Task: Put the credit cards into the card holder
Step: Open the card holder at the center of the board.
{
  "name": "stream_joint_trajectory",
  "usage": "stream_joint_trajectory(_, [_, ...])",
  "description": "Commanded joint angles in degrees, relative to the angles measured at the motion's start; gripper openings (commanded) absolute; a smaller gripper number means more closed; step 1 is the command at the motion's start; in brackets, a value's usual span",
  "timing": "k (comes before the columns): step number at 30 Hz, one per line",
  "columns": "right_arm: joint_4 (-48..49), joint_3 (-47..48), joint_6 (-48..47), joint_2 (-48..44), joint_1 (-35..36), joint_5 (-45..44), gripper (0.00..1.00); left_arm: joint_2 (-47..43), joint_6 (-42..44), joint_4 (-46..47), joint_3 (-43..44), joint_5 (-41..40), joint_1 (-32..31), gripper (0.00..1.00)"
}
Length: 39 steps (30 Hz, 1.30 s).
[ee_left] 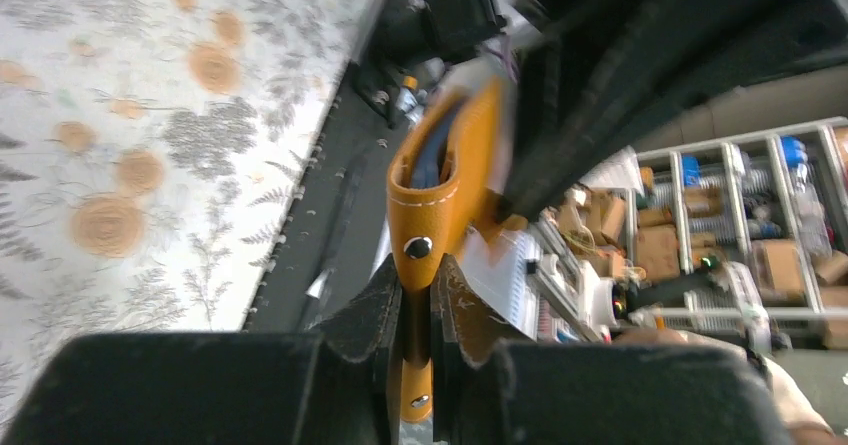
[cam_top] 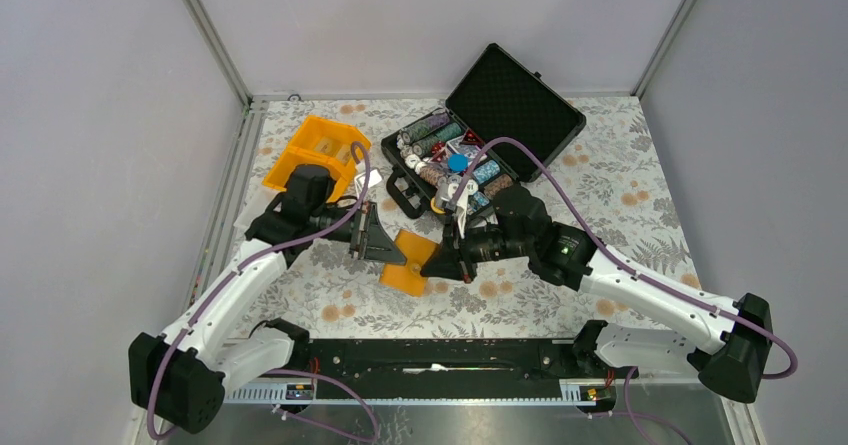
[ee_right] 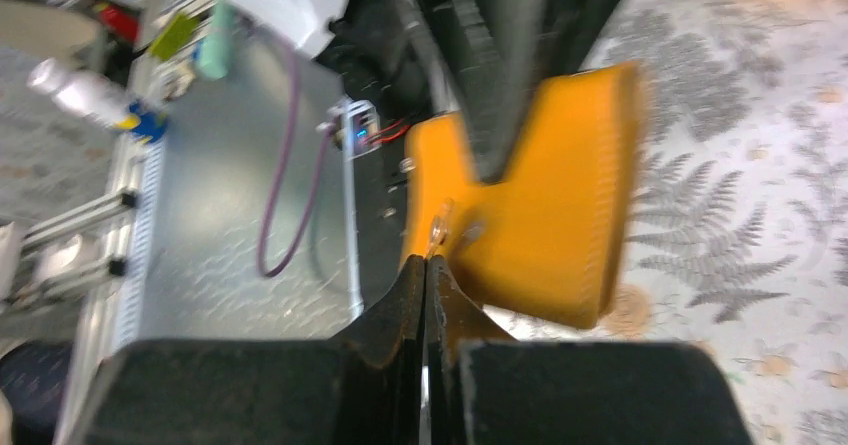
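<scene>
- Nearby, at the back of the counter (cam_top: pixel 620 180), an open black case (cam_top: pixel 520 95) is seen with its lid raised and rows of poker chips (cam_top: pixel 440 137) packed in its tray.
- An orange compartment bin (cam_top: pixel 312 150) is set to the left of the case, just behind the left arm.
- A purple cable (cam_top: pixel 530 157) from the right arm is looped across the front of the case in the top view.
- The card holder (cam_top: pixel 408 270) is found at mid-counter, between the two arms and in front of the case; it is held up clear of the cloth.
- The left pincer (ee_left: pixel 418 300) is clamped on the holder's lower edge. The holder is seen edge-on there, with a snap dot (ee_left: pixel 418 248) just above the fingertips and a blue lining showing in its open top.
- The right pincer (ee_right: pixel 427 275) is pressed fully together, its tips set against the holder's near edge beside a small metal snap; nothing can be made out between them.
- The counter is covered with a pale cloth printed with grey ferns and orange flowers.
- Plain grey walls (cam_top: pixel 100 115) and metal corner posts (cam_top: pixel 212 40) enclose the space, and a black rail (cam_top: pixel 440 357) is fixed along the near edge.
</scene>
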<state>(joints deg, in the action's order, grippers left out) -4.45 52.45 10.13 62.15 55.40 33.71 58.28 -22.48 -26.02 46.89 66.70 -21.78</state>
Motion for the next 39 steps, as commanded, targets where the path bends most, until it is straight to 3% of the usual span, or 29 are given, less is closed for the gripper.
stream_joint_trajectory(1, [2.1, 3.5, 0.6, -1.9, 2.4, 12.7, 0.00, 2.8, 3.3, 2.6, 0.6, -11.2, 2.0, 0.00])
stream_joint_trajectory(11, [2.9, 4.1, -0.7, 0.8, 2.4, 9.7, 0.02, 4.7, 2.7, 2.3, 1.0, -13.2, 1.8, 0.00])
stream_joint_trajectory(12, [2.4, 4.1, -1.0, 0.2, 2.4, 7.7, 0.11, 3.9, 2.7, 2.3, 1.0, -15.1, 1.9, 0.00])
stream_joint_trajectory(15, [3.6, 1.6, 0.1, -4.1, 2.4, -3.7, 0.55, 0.5, 2.1, 2.6, 0.4, -23.7, 3.4, 0.00])
stream_joint_trajectory(18, [5.4, -1.1, 2.1, -8.8, 2.4, -17.7, 0.71, -3.9, 3.1, 0.9, 0.6, -36.4, 3.7, 0.00])
stream_joint_trajectory(24, [13.3, -4.9, 9.9, -8.8, 2.4, -27.7, 0.70, -12.5, 2.3, 7.0, -2.8, -36.5, 3.7, 0.00])
stream_joint_trajectory(33, [15.5, -0.1, 19.5, 5.8, 4.3, -33.3, 0.70, -14.1, 1.9, 8.1, -3.4, -36.8, 3.6, 0.00])
stream_joint_trajectory(36, [17.5, -0.2, 20.3, 7.7, 5.6, -36.1, 0.58, -14.3, 1.9, 8.1, -3.4, -37.8, 3.7, 0.00])
stream_joint_trajectory(39, [20.5, -0.7, 20.4, 8.4, 6.4, -35.2, 0.53, -14.4, 1.9, 8.1, -3.6, -38.5, 3.7, 0.00])
